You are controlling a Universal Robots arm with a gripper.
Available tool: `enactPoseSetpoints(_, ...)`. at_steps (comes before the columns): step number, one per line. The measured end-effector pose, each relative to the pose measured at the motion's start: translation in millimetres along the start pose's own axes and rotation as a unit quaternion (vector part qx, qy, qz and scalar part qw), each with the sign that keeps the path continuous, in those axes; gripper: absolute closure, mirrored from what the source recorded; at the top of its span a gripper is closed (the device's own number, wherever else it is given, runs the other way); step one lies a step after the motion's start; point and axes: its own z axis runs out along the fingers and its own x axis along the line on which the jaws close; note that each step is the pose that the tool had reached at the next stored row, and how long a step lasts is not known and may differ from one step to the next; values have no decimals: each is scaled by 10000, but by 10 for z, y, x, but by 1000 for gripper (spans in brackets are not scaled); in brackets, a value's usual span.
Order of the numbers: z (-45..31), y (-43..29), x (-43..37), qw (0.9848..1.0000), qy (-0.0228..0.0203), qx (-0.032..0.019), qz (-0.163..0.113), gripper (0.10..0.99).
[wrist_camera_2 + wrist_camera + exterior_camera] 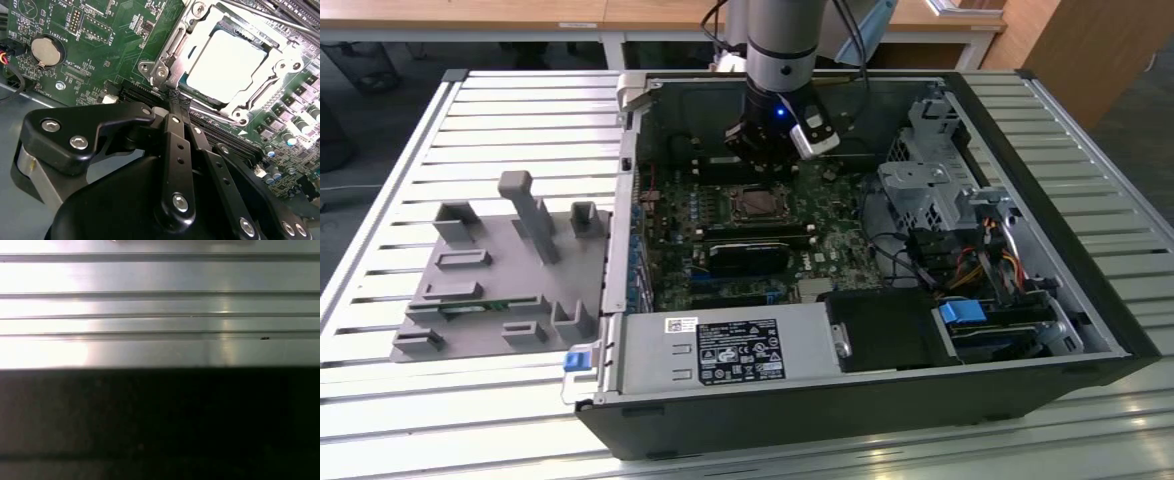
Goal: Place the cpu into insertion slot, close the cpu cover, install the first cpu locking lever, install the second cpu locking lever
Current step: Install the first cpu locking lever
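Already the cpu sits in the insertion slot with the cpu cover down; claw pinched together, empty, beside the socket edge. Lever step; needs careful hooking.

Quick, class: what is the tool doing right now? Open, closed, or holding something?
Tool: closed, fingers pressed together and holding nothing, its tip at the edge of the cpu cover, which lies over the cpu.

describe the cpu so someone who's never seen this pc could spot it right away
Look inside the open black case at the green board. Near its middle sits a square silver socket frame, just past the hand. The cpu is the plain silver square inside it, the only smooth, blank face among crowded parts.
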Motion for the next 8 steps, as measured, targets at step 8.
enactPoseSetpoints(8,-8,1,0,10000,-4,21,0,980)
